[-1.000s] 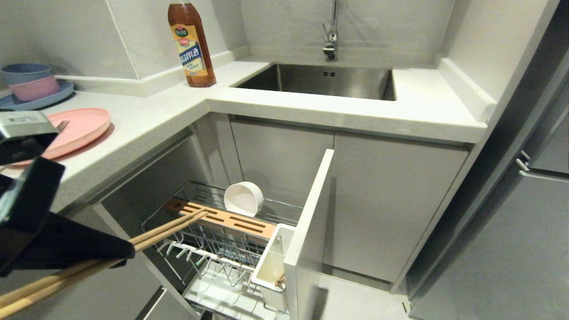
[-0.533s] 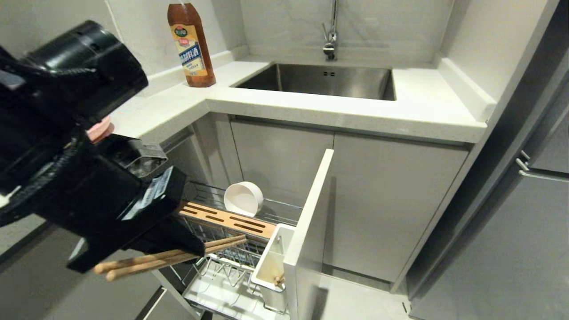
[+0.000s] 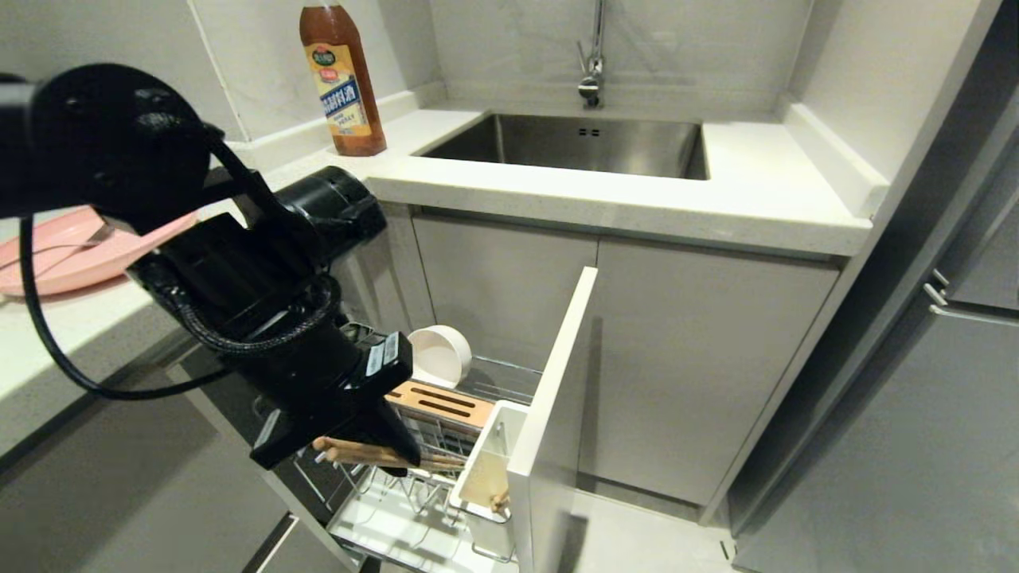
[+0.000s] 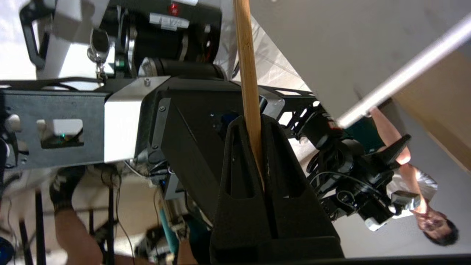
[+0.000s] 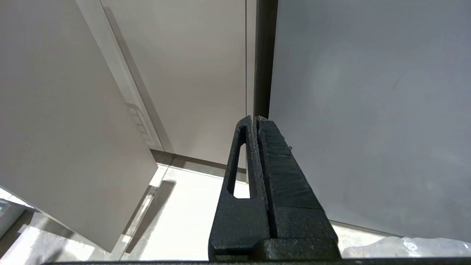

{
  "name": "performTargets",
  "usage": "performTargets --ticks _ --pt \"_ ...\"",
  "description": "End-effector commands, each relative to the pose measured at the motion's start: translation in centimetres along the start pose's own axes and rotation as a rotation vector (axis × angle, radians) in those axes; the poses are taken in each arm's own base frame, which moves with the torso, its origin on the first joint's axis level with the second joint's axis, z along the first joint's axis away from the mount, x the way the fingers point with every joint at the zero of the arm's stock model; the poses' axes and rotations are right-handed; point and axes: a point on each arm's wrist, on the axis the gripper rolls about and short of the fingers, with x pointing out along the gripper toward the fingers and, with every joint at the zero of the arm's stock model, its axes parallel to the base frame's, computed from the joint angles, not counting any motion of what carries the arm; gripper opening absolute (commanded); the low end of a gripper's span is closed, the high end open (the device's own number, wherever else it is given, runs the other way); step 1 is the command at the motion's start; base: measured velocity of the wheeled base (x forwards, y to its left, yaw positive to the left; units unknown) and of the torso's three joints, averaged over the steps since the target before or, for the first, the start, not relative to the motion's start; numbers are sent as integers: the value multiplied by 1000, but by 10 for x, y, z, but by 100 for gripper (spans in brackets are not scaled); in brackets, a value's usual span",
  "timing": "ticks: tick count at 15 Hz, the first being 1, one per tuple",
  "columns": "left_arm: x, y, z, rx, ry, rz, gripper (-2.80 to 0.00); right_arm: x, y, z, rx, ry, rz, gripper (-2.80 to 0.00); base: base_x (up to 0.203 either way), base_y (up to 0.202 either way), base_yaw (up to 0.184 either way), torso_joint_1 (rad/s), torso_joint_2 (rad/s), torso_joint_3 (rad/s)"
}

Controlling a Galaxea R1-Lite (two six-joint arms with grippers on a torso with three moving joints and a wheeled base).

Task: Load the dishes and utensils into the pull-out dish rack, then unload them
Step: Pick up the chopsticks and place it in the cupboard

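Left gripper (image 3: 402, 460) is clamped tight on the chopsticks (image 3: 382, 455), gripping them near the middle, right over the front of the pull-out dish rack (image 3: 446, 469). They lie close to level, long axis running roughly 9 to 3, tips aimed at 3 toward the white utensil cup (image 3: 486, 477) just beside them. So I'd guess they need tipping upright, tips down, before they'll drop in. The white bowl (image 3: 438, 356) sits in the rack at about 12 from the sticks. Right gripper (image 5: 255, 119) is parked, pinched together on nothing, well away.
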Motion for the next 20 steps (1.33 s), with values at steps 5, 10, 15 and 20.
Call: performTargets --ticks 5,10,15,20 --pt "26 0 24 -35 95 27 -280 0 0 -1 1 3 0 -280 0 0 0 0 0 0" --pt "36 6 47 -39 122 -14 -280 0 0 -1 0 3 0 -280 0 0 0 0 0 0" --pt "53 8 66 -32 154 -27 -280 0 0 -1 0 2 1 -280 0 0 0 0 0 0" --pt "67 14 81 -35 182 -18 -280 0 0 -1 1 3 -1 -280 0 0 0 0 0 0"
